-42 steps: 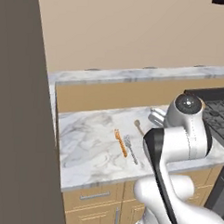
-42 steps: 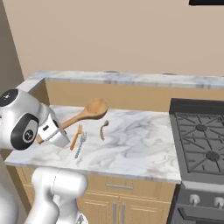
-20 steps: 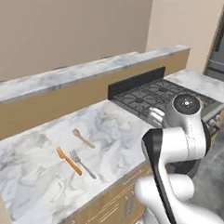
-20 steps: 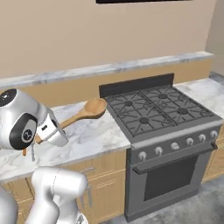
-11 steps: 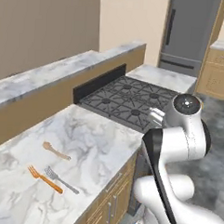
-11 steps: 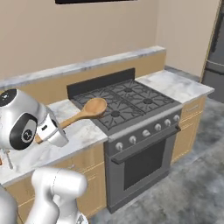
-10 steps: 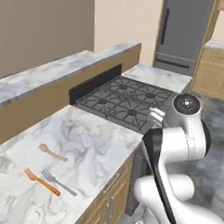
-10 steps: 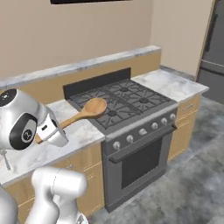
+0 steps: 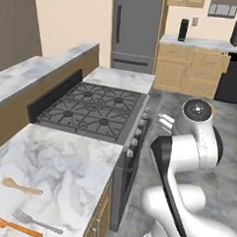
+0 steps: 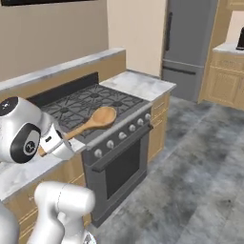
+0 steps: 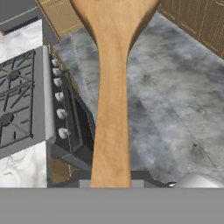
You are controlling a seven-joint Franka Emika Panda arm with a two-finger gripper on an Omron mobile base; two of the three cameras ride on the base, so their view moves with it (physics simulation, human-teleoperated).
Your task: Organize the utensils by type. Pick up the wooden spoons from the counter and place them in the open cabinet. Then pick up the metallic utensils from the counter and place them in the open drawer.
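The large wooden spoon (image 10: 93,121) is held clamped in the gripper (image 10: 56,142), above the floor in front of the stove. Nothing is stowed yet; the small wooden spoon (image 9: 20,186) and metal fork (image 9: 36,221) remain at the counter's (image 9: 68,169) near corner.

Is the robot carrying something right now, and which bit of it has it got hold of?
Yes: the large wooden spoon. The gripper holds it at the end of its handle, and the oval bowl sticks out ahead over the floor.
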